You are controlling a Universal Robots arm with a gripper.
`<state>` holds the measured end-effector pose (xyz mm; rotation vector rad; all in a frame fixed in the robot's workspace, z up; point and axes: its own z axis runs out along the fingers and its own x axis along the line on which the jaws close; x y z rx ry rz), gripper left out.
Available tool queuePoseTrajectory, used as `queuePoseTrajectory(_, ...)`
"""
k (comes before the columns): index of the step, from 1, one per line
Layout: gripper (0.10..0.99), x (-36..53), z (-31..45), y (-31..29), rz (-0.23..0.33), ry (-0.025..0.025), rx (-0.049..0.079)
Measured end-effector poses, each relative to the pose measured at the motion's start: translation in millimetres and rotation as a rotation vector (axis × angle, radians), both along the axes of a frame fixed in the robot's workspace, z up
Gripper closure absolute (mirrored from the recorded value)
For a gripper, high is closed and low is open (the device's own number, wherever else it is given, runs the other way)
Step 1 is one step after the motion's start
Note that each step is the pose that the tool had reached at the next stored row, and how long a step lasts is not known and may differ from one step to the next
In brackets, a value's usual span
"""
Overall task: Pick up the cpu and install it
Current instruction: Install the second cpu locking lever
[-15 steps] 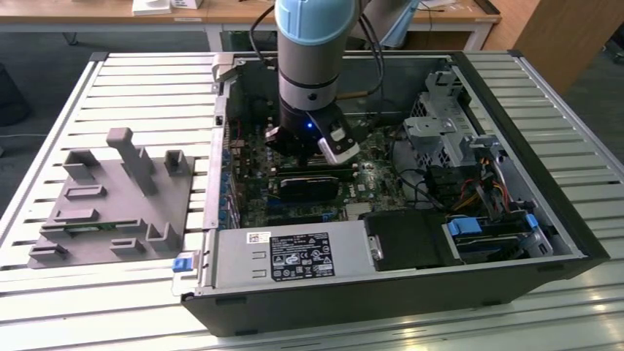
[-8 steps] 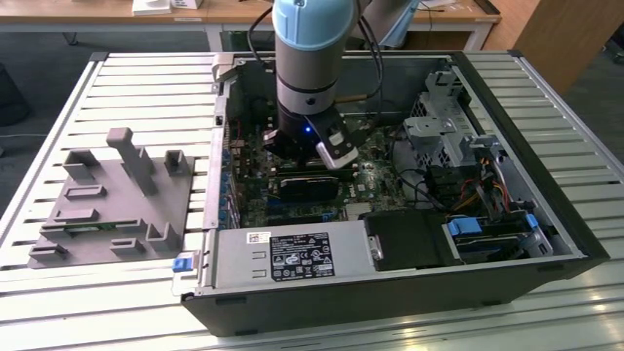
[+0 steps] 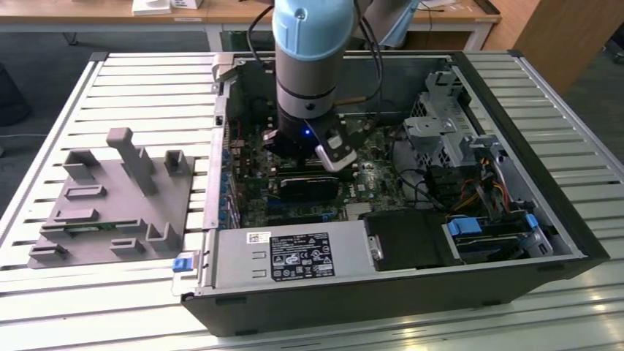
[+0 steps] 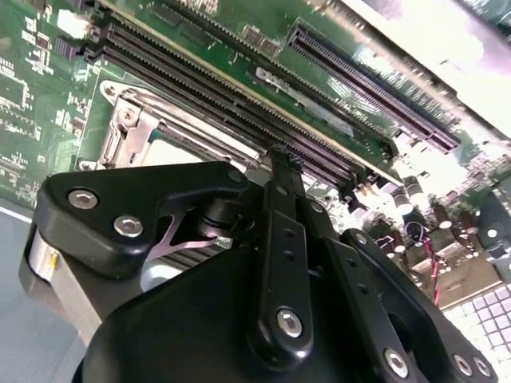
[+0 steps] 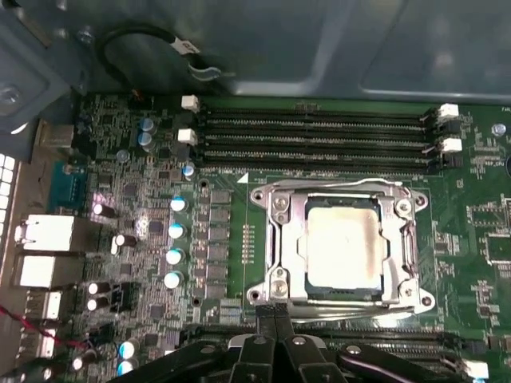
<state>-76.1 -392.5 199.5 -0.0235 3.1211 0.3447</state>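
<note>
Tool (image 5: 275, 313) showing fingers pressed together, tips meeting with no gap, gripping nothing; confirmed in both wrist views (image 4: 281, 159). Hovering over the motherboard (image 5: 231, 239) inside the open computer case (image 3: 546, 219), with fingertips poised just beside the socket frame (image 5: 339, 243), at its 6 o'clock edge in the first wrist view. Not touching the cpu (image 5: 342, 243). Cpu sitting flat within the metal socket frame, silver top facing up, already seated on the board. Memory slots (image 5: 319, 140) running at 12 o'clock of the socket. Gray fixture plate (image 3: 112, 201) resting on the counter (image 3: 58, 292), at 9 o'clock of the case in the exterior view, well apart from the arm (image 3: 310, 66).
</note>
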Motion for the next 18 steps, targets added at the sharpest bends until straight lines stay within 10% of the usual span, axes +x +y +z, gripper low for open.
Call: queuePoseTrajectory(18, 0.98, -7.5, -9.2, 0.8, 0.0, 0.0, 0.046)
